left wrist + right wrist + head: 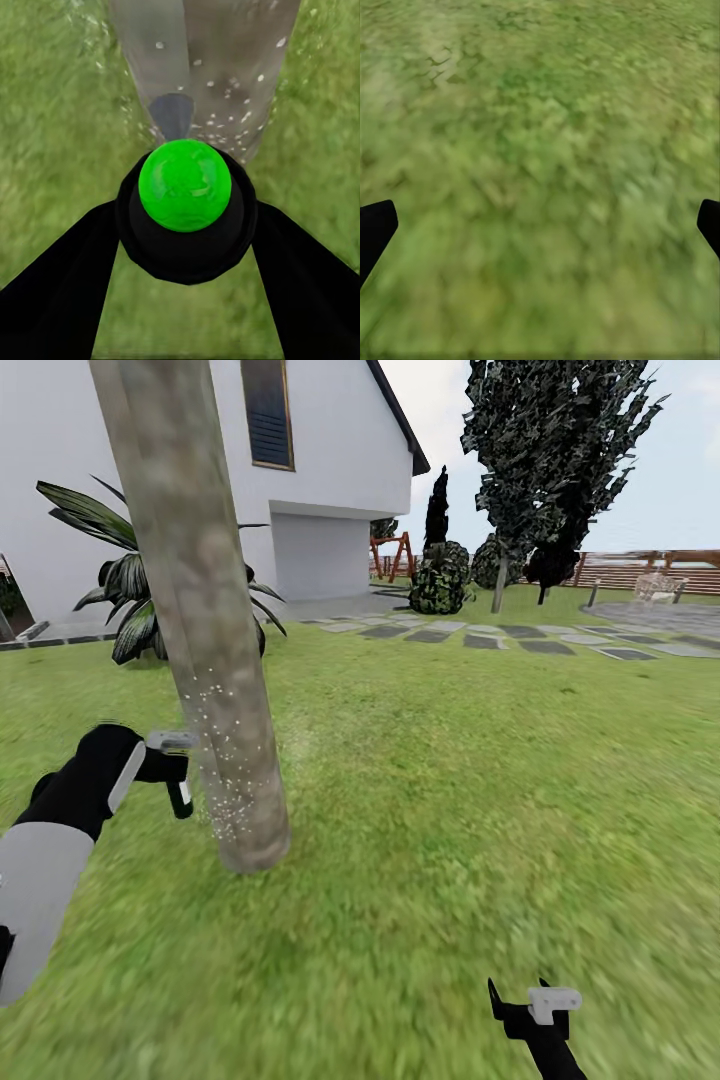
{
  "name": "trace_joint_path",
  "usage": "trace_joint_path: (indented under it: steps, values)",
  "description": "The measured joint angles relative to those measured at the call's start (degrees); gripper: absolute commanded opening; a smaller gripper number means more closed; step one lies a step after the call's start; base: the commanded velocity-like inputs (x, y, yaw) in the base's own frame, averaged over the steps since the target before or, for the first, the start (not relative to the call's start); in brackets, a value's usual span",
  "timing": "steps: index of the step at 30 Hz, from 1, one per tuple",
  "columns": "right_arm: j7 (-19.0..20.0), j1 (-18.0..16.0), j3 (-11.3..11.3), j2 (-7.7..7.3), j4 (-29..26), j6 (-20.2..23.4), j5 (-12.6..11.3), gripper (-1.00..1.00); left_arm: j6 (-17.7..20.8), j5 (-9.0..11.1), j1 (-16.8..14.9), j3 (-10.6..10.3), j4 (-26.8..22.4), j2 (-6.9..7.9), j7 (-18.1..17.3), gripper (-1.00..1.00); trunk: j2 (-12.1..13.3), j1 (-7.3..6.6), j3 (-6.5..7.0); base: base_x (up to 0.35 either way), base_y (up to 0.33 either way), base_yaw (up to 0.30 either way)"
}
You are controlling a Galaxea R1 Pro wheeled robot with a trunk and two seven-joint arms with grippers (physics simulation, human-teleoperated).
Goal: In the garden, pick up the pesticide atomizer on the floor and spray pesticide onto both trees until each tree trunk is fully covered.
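Left gripper (184, 225) clamped around atomizer (184, 184)

The tree trunk (205, 660) is cut off above; its foliage unseen.

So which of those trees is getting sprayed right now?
The near tree trunk beside the left gripper, flecked with pesticide; the far tree by the fence has none.
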Motion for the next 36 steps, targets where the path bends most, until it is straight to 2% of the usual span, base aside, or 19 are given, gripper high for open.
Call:
trace_joint_path:
  steps: [4, 9, 11, 14, 16, 18, 19, 20, 21, 22, 23, 25, 26, 29, 31, 36]
  values:
    - [0.0, 0.0, 0.0, 0.0, 0.0, 0.0, 0.0, 1.0, -0.6, -0.1, 2.9, 0.0, 1.9, 0.0, 0.0, -1.0, 0.0, 0.0, 0.0, 0.0, 0.0, 0.0]
    - [0.0, 0.0, 0.0, 0.01, 0.0, 0.0, 0.0, 1.0, -1.6, 0.0, 8.5, 0.1, 1.6, -0.47, 0.0, -1.0, 0.0, 0.0, 0.0, 0.0, 0.0, 0.0]
    - [0.0, 0.0, 0.0, 0.01, 0.0, 0.0, 0.0, 1.0, -4.3, -0.2, 10.9, 0.2, 1.8, -0.96, 0.6, -1.0, 0.0, 0.0, 0.0, 0.0, 0.0, 0.0]
    - [0.0, 0.0, 0.0, 0.03, 0.0, 0.0, 0.0, 1.0, -7.7, -0.1, 12.4, 0.2, 3.1, -1.47, 1.0, -1.0, 0.0, 0.0, 0.0, 0.0, 0.0, 0.0]
    - [0.0, 0.0, 0.0, 0.05, 0.0, 0.0, 0.0, 1.0, -13.4, 0.1, 14.2, 0.3, 6.2, -3.45, 2.3, -1.0, 0.0, 0.0, -0.01, 0.0, 0.0, 0.0]
    - [0.0, 0.0, 0.0, 0.02, 0.0, 0.0, 0.0, 1.0, -14.7, 0.1, 14.5, 0.5, 8.3, -4.55, 4.5, -1.0, 0.0, 0.0, 0.0, 0.0, 0.0, 0.0]
    - [0.0, 0.0, 0.0, 0.01, 0.0, 0.0, 0.0, 1.0, -16.0, 0.4, 14.5, 0.6, 9.8, -5.56, 6.5, -1.0, 0.0, 0.0, 0.0, 0.0, 0.0, 0.0]
    - [0.0, 0.0, 0.0, 0.0, 0.0, 0.0, 0.0, 1.0, -19.4, 0.5, 14.6, 0.7, 12.2, -7.03, 9.9, -1.0, 0.0, 0.0, 0.0, 0.0, 0.0, 0.0]
    - [0.0, 0.0, 0.0, 0.0, 0.0, 0.0, 0.0, 1.0, -21.7, 0.5, 14.6, 0.8, 13.9, -7.74, 11.7, -1.0, 0.0, 0.0, 0.0, 0.0, 0.0, 0.0]
    - [0.0, 0.0, 0.0, 0.0, 0.0, 0.0, 0.0, 1.0, -23.6, 1.4, 14.7, 0.9, 15.3, -8.1, 12.6, -1.0, 0.0, 0.0, 0.0, 0.0, 0.0, 0.0]
    - [0.0, 0.0, 0.0, 0.0, 0.0, 0.0, 0.0, 1.0, -25.2, 3.3, 15.3, 0.9, 16.3, -8.31, 13.0, -1.0, 0.0, 0.0, 0.0, 0.0, 0.0, 0.0]
    - [0.0, 0.0, 0.0, 0.0, 0.0, 0.0, 0.0, 1.0, -28.5, 8.4, 17.1, 0.9, 16.9, -8.34, 13.7, -1.0, 0.0, 0.0, 0.0, 0.0, -0.005, 0.0]
    - [0.0, 0.0, 0.0, 0.03, 0.0, 0.0, 0.0, 1.0, -29.2, 9.6, 17.4, 0.8, 17.1, -8.28, 13.9, -1.0, 0.0, 0.0, 0.0, 0.0, -0.114, 0.0]
    - [0.0, 0.0, 0.0, 0.08, 0.0, 0.0, 0.0, 1.0, -29.9, 10.5, 18.3, 0.7, 17.3, -8.45, 14.0, -1.0, 0.0, 0.0, 0.0, 0.023, -0.212, 0.0]
    - [0.0, 0.0, 0.0, 0.09, 0.1, 0.0, 0.0, 1.0, -30.1, 10.5, 19.7, 0.5, 17.2, -8.53, 14.0, -1.0, 0.0, 0.0, 0.0, 0.092, -0.261, 0.0]
    - [0.0, 0.0, 0.0, 0.09, 0.1, 0.0, 0.0, 1.0, -30.2, 10.4, 20.2, 0.5, 17.4, -8.44, 13.9, -1.0, 0.0, 0.0, 0.0, 0.12, -0.265, 0.0]
